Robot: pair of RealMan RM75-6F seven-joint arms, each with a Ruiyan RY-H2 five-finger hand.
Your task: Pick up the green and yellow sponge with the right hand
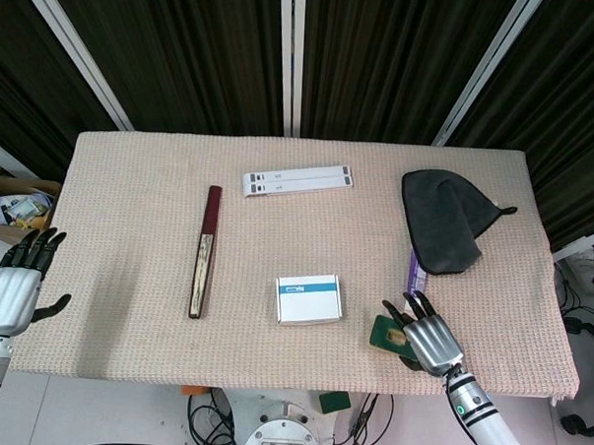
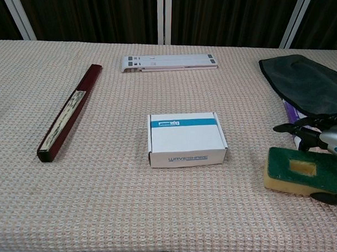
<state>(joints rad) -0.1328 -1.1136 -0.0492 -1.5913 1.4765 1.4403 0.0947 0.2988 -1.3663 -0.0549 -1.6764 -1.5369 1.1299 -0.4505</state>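
The surface [image 2: 99, 201] has a beige cover with a waffle weave pattern. The sponge [image 2: 300, 170] is dark green on top and yellow below. The box [image 2: 186, 139] is white with a blue stripe. The folded fan [image 2: 69, 112] is dark red with a cream side. The cloth [image 2: 305, 84] is dark grey. The right hand [image 1: 428, 339] is silver with black fingers.

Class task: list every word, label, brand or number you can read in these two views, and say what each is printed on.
"WAVESHARE": front face of the small white cardboard box with a blue stripe.
White logo on the box's blue stripe: too small to read.
Markings on the long white plastic stand: too blurred to read.
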